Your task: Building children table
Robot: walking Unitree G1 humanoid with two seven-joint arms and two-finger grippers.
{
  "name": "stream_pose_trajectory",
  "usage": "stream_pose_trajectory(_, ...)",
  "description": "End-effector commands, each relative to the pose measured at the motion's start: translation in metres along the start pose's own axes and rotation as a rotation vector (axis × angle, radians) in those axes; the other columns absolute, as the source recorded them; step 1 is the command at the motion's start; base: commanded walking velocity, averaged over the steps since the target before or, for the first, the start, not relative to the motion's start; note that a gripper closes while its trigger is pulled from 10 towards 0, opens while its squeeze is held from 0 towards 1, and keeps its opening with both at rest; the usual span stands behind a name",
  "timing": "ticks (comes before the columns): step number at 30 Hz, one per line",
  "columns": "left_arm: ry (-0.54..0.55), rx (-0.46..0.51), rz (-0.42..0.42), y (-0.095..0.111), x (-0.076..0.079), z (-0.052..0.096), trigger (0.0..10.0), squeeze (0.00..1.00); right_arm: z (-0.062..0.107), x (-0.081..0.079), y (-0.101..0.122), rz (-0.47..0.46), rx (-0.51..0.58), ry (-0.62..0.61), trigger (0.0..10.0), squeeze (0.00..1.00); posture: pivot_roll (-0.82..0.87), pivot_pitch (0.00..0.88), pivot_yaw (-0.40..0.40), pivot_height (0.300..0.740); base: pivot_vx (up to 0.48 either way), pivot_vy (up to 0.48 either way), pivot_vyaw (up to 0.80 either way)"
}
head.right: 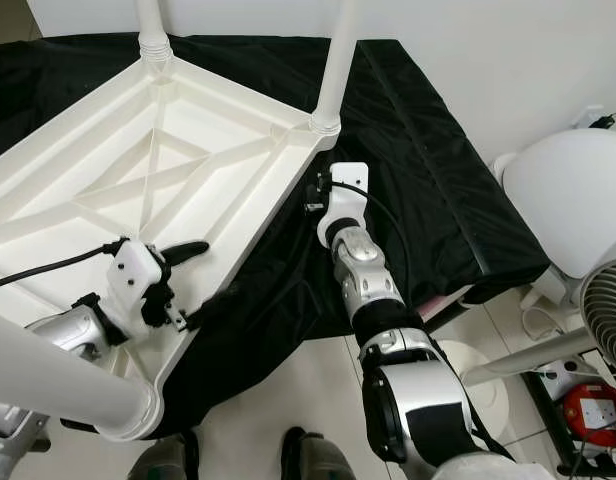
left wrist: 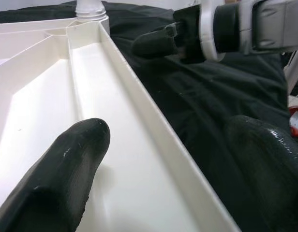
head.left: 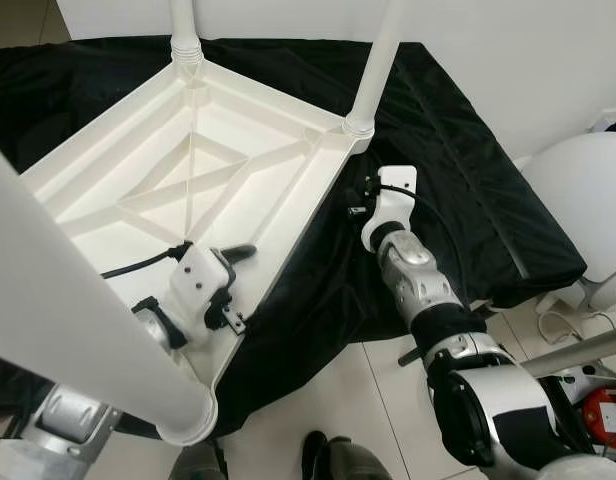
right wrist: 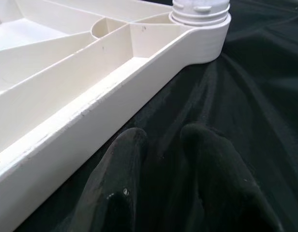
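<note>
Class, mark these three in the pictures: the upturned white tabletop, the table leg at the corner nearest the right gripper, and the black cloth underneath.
Upturned white tabletop (head.left: 138,190), left eye view, on its ribbed underside.
Table leg (head.left: 378,60), left eye view, on its white shaft.
Black cloth (head.left: 458,170), left eye view, on a bare fold.

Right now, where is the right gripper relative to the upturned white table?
In the head views, the right gripper rests on the black cloth, just outside the upturned table's rim, below the corner with a screwed-in leg.
</note>
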State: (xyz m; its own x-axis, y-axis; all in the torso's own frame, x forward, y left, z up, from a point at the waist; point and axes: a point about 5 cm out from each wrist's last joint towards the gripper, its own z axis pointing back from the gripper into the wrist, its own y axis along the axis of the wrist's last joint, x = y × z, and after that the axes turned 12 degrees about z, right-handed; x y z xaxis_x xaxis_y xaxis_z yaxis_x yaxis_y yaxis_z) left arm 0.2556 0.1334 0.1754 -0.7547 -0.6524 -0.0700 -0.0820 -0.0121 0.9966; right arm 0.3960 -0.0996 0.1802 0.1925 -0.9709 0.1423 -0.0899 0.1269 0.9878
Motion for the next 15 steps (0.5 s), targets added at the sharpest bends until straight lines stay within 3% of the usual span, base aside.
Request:
stream_pose_trajectory(1,-0.007,-0.005,0.020,-0.001,0.013,-0.005,10.0,0.00,-0.004,-0.001,0.000,0.010,-0.020,0.019,10.0,0.00,0.18,0.265,-0.115,0.740,0.000,0.000,0.00)
stream_pose_trajectory(15,0.029,0.033,0.039,0.008,0.021,-0.018,10.0,0.00,-0.017,-0.013,0.025,0.084,0.039,0.145,10.0,0.00,0.20,0.290,-0.109,0.740,0.000,0.000,0.00)
